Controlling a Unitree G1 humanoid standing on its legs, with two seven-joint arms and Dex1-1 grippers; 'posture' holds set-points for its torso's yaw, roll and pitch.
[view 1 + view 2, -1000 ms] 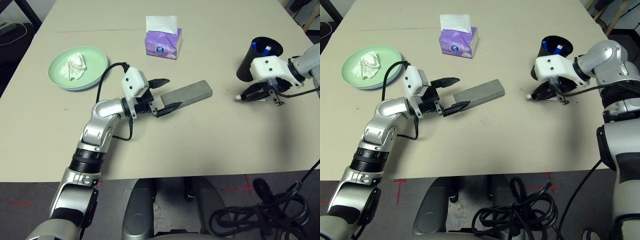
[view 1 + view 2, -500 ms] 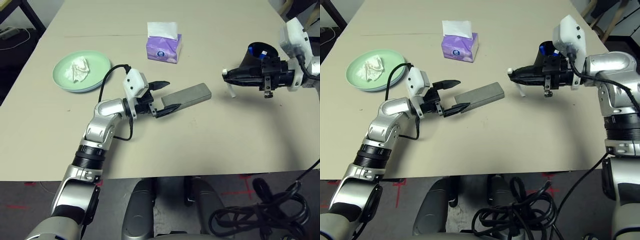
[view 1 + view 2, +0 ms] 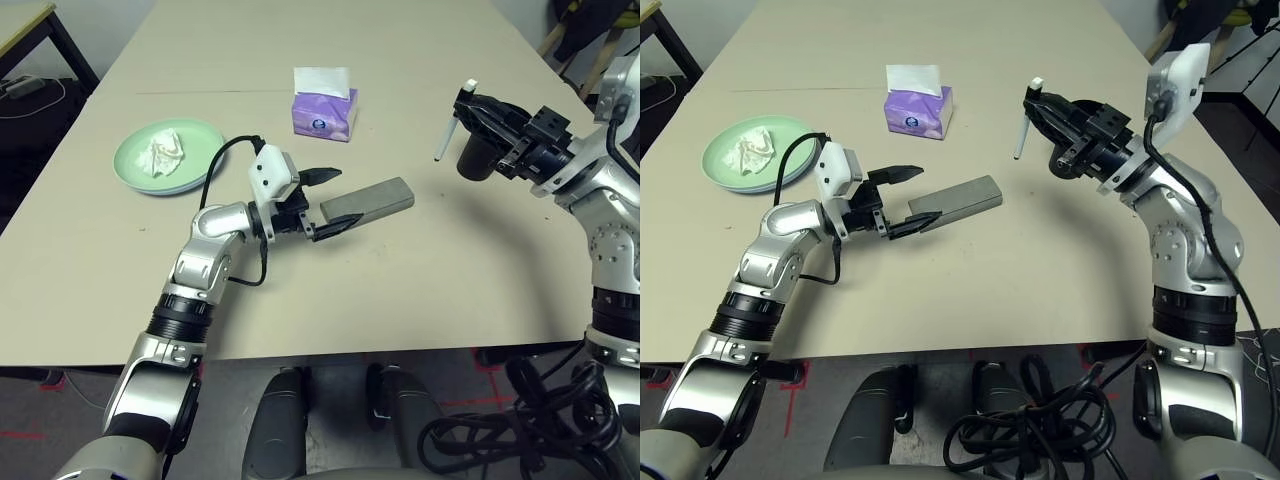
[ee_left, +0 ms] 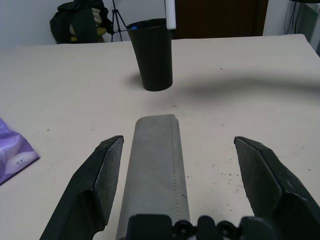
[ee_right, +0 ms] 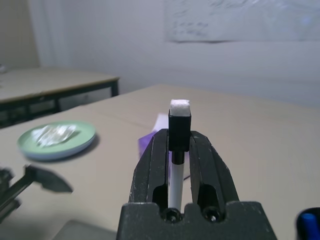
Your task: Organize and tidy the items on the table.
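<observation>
Right gripper (image 3: 1040, 103) clamps slim white pen (image 3: 1022, 131), now swung up off beige table (image 3: 1040, 260) | black cup (image 3: 478, 158) next | left gripper (image 3: 328, 203) spread around grey oblong case (image 3: 368, 199)

On the table (image 3: 420, 290), the stacked plates (image 3: 135, 175) lie far left, with the crumpled tissue (image 3: 166, 154) on the top plate. The tissue box (image 3: 323, 112) stands toward the far edge, near centre. The glasses case (image 3: 368, 197) lies near centre, in front of the tissue box; its near end sits between the spread fingers of the left gripper (image 3: 327, 203). The cup (image 4: 152, 54) stands far right. The right gripper (image 3: 1048, 113) holds the pen (image 3: 443, 132) upright in the air, just left of the cup.
</observation>
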